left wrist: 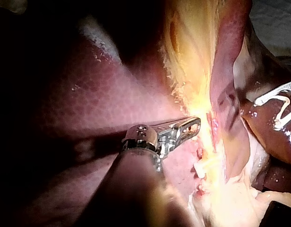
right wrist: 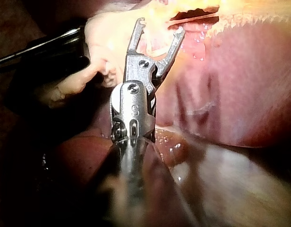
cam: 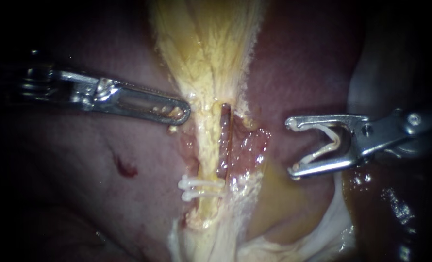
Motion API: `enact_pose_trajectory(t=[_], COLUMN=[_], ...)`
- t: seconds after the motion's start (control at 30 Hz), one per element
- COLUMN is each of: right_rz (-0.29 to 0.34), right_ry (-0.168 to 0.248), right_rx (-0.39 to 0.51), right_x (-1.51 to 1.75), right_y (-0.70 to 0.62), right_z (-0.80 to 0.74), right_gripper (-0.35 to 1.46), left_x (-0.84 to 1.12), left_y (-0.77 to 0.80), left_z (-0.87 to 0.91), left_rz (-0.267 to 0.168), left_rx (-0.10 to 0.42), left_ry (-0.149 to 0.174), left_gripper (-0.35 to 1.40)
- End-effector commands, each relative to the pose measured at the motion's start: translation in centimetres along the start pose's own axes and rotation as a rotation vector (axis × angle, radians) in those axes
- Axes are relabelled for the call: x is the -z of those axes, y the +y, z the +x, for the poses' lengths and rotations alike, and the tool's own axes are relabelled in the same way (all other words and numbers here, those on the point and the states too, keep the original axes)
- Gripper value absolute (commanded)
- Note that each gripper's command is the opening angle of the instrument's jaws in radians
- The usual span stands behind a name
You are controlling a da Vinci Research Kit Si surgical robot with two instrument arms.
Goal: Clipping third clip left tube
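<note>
Right instrument point(cam: 291, 147): the jaws stand spread wide, and a white V-shaped loaded clip point(cam: 323, 153) sits between them, touching both inner faces. In the endoscope view the jaw tips lie to the right of the clip pair point(cam: 199, 189) and somewhat above it, clear of the tissue.

Left instrument point(cam: 183, 112): the slotted jaws are pressed together. The tip rests at the edge of the yellow fibrous tissue point(cam: 206, 48), above and slightly left of the clip pair. Yellow scraps sit in the slot. The views do not show whether tissue is pinched.

Left tube point(cam: 208, 150): a pale yellow, glistening strand. It runs straight through the clip pair and continues upward into the yellow fibrous tissue. The clip pair consists of two white clips that cross the tube side by side, close together.

Adjacent structures:
- The right tube point(cam: 225, 140) is reddish brown and lies just right of the left tube, above the clip pair.
- Wet pink tissue point(cam: 250, 145) lies between the right tube and the right instrument's jaw tips.
- A small dark red spot point(cam: 124, 169) marks the liver point(cam: 104, 213) left of the clip pair.
- A yellow-green patch point(cam: 274, 204) and a white membrane point(cam: 332, 228) lie right of and below the clip pair.

Liver surface is dull pink-brown; everything beyond it is dark.
</note>
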Motion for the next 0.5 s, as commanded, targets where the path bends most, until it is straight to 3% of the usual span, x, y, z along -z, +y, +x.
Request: enact_pose_trajectory(t=[0.03, 0.23, 0.5], right_rz=[0.0, 0.0, 0.0], right_ry=[0.0, 0.0, 0.0], right_rx=[0.0, 0.0, 0.0], right_x=[0.0, -0.01, -0.01], right_y=[0.0, -0.01, -0.01], right_z=[0.0, 0.01, 0.01], right_gripper=[0.5, 0.5, 0.5], left_x=[0.01, 0.21, 0.8], left_y=[0.0, -0.04, -0.1], left_z=[0.0, -0.15, -0.54], left_rz=[0.0, 0.004, -0.024], left_rx=[0.0, 0.009, 0.013], left_ry=[0.0, 0.006, -0.042], left_gripper=[-0.35, -0.35, -0.35])
